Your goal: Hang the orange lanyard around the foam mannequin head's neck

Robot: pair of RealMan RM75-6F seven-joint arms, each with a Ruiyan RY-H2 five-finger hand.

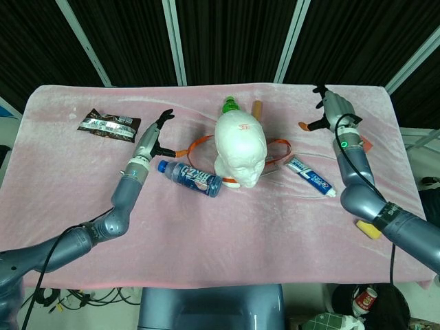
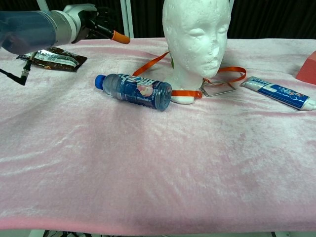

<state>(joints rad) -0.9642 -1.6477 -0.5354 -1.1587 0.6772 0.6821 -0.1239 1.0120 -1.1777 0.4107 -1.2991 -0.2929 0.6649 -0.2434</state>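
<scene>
The white foam mannequin head [image 1: 240, 141] [image 2: 197, 34] stands upright mid-table. The orange lanyard [image 1: 280, 148] [image 2: 232, 74] lies slack on the pink cloth, looped around the base of the neck, with its metal clip [image 2: 217, 88] at the front right. One strap end [image 1: 199, 142] runs out to the left. My left hand [image 1: 157, 130] [image 2: 86, 22] hovers left of the head, fingers apart, holding nothing. Over at the far right, my right hand [image 1: 333, 110] is raised with fingers spread and empty, well clear of the strap.
A blue water bottle [image 1: 190, 177] [image 2: 134, 90] lies against the head's left front. A toothpaste tube [image 1: 311, 176] [image 2: 279, 93] lies to the right. A dark snack packet [image 1: 108, 124] sits far left, a green bottle [image 1: 231, 105] behind the head, a red block [image 2: 308, 74] at the right edge.
</scene>
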